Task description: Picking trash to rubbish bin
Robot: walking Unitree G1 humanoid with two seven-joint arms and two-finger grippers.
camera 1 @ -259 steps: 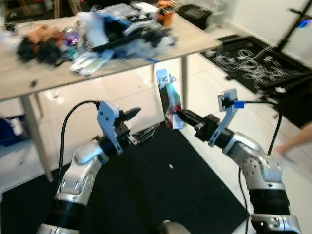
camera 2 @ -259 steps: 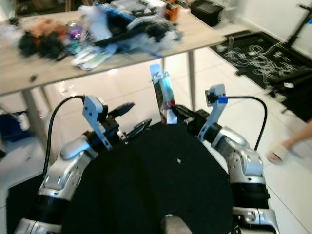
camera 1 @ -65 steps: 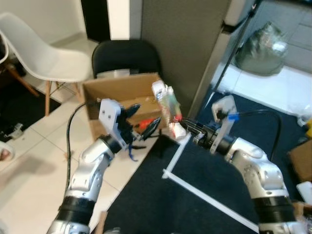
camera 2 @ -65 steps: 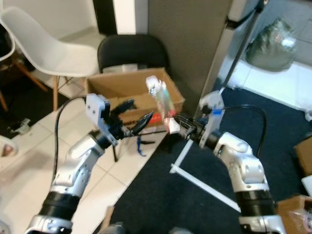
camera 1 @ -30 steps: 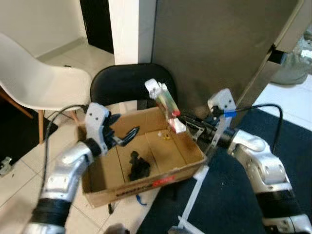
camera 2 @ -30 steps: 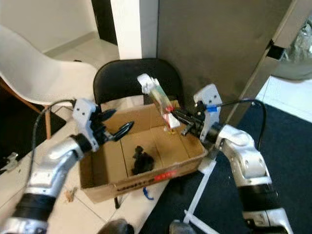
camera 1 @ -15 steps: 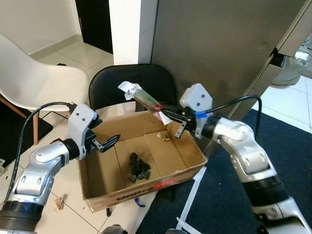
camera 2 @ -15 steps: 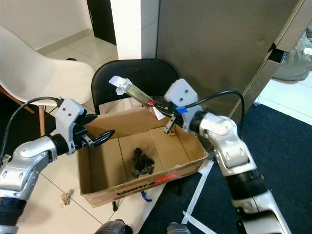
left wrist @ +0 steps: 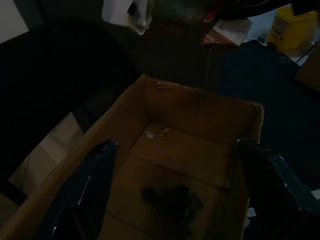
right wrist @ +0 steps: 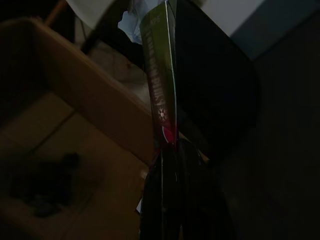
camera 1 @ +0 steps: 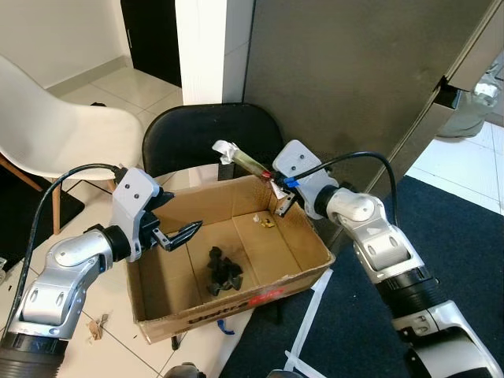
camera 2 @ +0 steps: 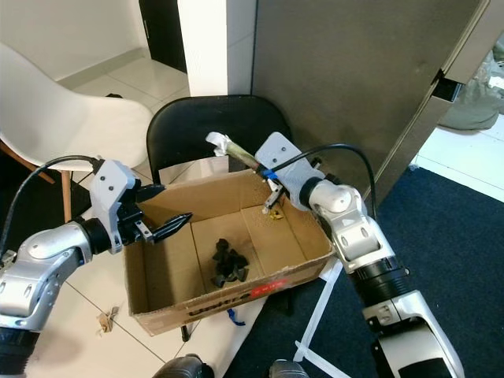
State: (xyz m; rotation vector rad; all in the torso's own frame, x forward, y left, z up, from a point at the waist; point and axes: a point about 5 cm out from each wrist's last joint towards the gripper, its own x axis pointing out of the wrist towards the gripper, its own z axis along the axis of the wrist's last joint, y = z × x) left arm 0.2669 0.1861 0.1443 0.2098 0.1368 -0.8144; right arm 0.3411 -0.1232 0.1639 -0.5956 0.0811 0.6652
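Right hand [camera 1: 273, 179]: held above the far rim of the cardboard box, its fingers clamped on the red lower end of the trash wrapper.
Trash wrapper [camera 1: 246, 162]: a flattened green and red packet with a crumpled white end, tilted nearly level, pointing away from the right hand toward the black chair; it hangs over the box's back wall and touches nothing else.
Left hand [camera 1: 179, 234]: over the left side of the box, fingers spread apart and holding nothing; the left wrist view looks between them [left wrist: 90, 185] down into the box.
Cardboard box [camera 1: 311, 260]: open-topped, standing on the seat of the black chair, red print on its front wall.
Inside the box: a black crumpled lump [camera 1: 222, 269] near the middle of the bottom and a small yellowish scrap [camera 1: 264, 221] close to the back wall.
Black chair [camera 1: 197, 134]: under the box, its backrest directly behind it.
White chair [camera 1: 55, 130]: to the left, well apart from the box.
Dark grey panel [camera 1: 346, 71]: rises behind the right arm.
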